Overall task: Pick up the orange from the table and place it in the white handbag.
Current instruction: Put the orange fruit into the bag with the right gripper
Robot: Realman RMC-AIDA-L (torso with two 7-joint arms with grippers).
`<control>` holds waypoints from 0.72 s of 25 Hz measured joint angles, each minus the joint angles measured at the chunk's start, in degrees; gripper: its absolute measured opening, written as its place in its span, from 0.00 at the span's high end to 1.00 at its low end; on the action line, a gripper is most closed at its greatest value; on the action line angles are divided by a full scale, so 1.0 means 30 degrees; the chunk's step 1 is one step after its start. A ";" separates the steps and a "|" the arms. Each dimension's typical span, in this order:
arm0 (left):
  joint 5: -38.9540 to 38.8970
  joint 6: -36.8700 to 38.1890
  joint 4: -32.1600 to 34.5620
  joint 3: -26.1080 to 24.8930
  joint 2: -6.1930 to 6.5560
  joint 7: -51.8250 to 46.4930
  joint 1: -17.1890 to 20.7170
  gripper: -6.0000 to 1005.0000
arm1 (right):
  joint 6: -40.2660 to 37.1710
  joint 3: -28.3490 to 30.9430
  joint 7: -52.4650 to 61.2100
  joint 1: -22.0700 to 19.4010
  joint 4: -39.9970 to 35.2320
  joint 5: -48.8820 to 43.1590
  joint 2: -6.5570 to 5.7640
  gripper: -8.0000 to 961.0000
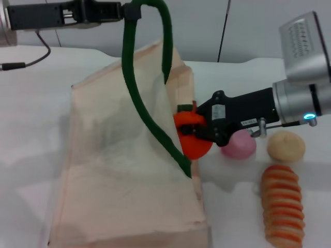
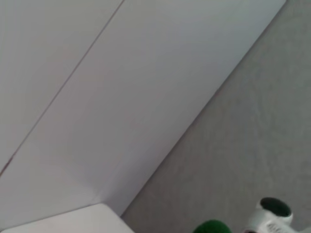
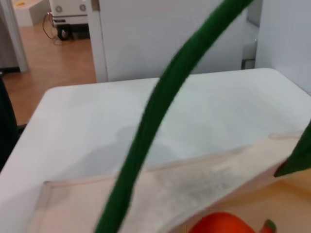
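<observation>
The white handbag [image 1: 119, 170] stands in the middle of the table, a big cream cloth bag with dark green handles [image 1: 139, 98]. My left gripper [image 1: 126, 11] is high at the back, shut on one green handle and holding it up. My right gripper [image 1: 192, 128] reaches in from the right and is shut on the orange [image 1: 195, 147], holding it at the bag's right edge by the opening. In the right wrist view the orange [image 3: 221, 224] shows just over the bag's cream rim [image 3: 170, 187], with the raised handle [image 3: 160, 107] crossing in front.
A pink round fruit [image 1: 239, 145], a cream round fruit [image 1: 285, 145] and an orange-and-cream striped roll [image 1: 282, 204] lie on the white table to the right of the bag. A cable [image 1: 31, 62] hangs from my left arm at the back left. The left wrist view shows mostly wall.
</observation>
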 joint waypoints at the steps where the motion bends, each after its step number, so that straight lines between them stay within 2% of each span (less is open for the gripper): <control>1: 0.0000 0.0000 0.0000 0.0000 0.0000 0.0000 0.0000 0.86 | -0.0227 -0.0086 0.0000 0.0118 0.0142 0.0003 0.0006 0.92; 9: -0.1042 0.0306 0.0317 0.0001 0.0261 -0.0355 -0.0150 0.86 | -0.1228 -0.0649 -0.0001 0.0777 0.0912 -0.0001 0.0096 0.92; 18: -0.1843 0.0323 0.0534 0.0000 0.0297 -0.0452 -0.0504 0.86 | -0.1460 -0.1208 -0.0497 0.2227 0.2274 0.0000 0.0200 0.92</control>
